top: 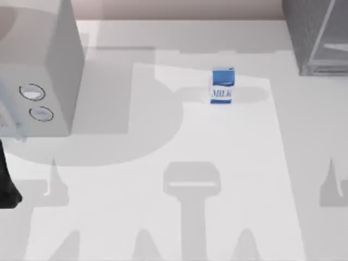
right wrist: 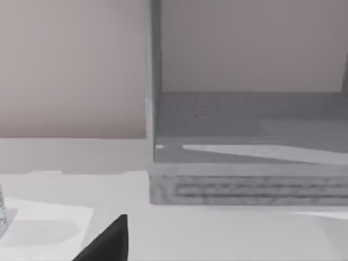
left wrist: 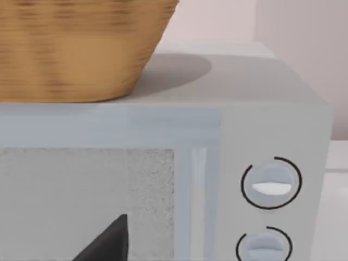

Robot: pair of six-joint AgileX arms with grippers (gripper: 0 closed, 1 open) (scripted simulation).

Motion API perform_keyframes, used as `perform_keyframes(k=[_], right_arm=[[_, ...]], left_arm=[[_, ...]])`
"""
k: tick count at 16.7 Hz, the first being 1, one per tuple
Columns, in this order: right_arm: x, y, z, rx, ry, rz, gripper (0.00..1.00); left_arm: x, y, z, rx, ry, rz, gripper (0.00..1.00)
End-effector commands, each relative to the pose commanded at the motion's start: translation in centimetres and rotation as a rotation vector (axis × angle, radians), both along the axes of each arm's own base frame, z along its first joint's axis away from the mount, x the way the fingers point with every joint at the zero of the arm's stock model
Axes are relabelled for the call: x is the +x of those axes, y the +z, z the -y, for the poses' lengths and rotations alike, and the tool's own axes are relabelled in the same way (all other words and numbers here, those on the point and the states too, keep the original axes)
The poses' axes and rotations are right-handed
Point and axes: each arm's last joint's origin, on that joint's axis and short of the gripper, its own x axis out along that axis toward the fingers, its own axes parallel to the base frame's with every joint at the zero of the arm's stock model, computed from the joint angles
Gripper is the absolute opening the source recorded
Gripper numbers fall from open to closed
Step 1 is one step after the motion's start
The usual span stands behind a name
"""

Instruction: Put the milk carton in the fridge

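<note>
Table (top: 179, 163): white top, carrying everything, with grey shadows lying across its near half.

Fridge (top: 315, 32): sitting at the table's far right corner. It is a dark grey speckled body with paler frame edges, and a glassy panel is catching light. The right wrist view is looking straight at it (right wrist: 244, 187), with its inner floor and back wall showing past the pale upright edge. Can't tell whether that's through glass or through an open door.

Microwave (top: 49, 49): light grey box occupying the far left of the table, front facing the near side. The left wrist view is looking at its front (left wrist: 163, 125) from close in.

Wicker basket (left wrist: 76, 49): resting on the microwave's roof and casting a shadow across it.

Left arm (top: 6, 179): a dark section is showing at the table's left edge, just in front of the microwave.

Milk carton (top: 222, 85): standing upright on the bare table, blue top and white band with "MILK" facing the near side. It is sitting between microwave and fridge, towards the back, well apart from both. It is outside the fridge and nothing is touching it.

Dials (top: 31, 92): two round ones stacked on the microwave front, the upper one (left wrist: 271, 182) above the lower.

Left gripper (left wrist: 109, 242): one dark wedge of it is poking in, facing the microwave door. Apart or together: cannot tell.

Right gripper (right wrist: 109, 242): same dark wedge, hanging over the table in front of the fridge. State: cannot tell either.
</note>
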Motion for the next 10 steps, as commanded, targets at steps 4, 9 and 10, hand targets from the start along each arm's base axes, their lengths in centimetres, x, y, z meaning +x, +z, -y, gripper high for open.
perform_keyframes(k=[4, 9, 10], right_arm=[[0.1, 0.8, -0.1, 0.004, 0.004, 0.013, 1.0], [1.5, 5.7, -1.1, 0.033, 0.018, 0.056, 1.0], [2.3, 6.8, -1.5, 0.041, 0.02, 0.056, 1.0]], left_arm=[[0.0, 0.0, 0.0, 0.0, 0.0, 0.0, 1.0], [0.0, 0.0, 0.0, 0.0, 0.0, 0.0, 1.0], [0.0, 0.0, 0.0, 0.0, 0.0, 0.0, 1.0]])
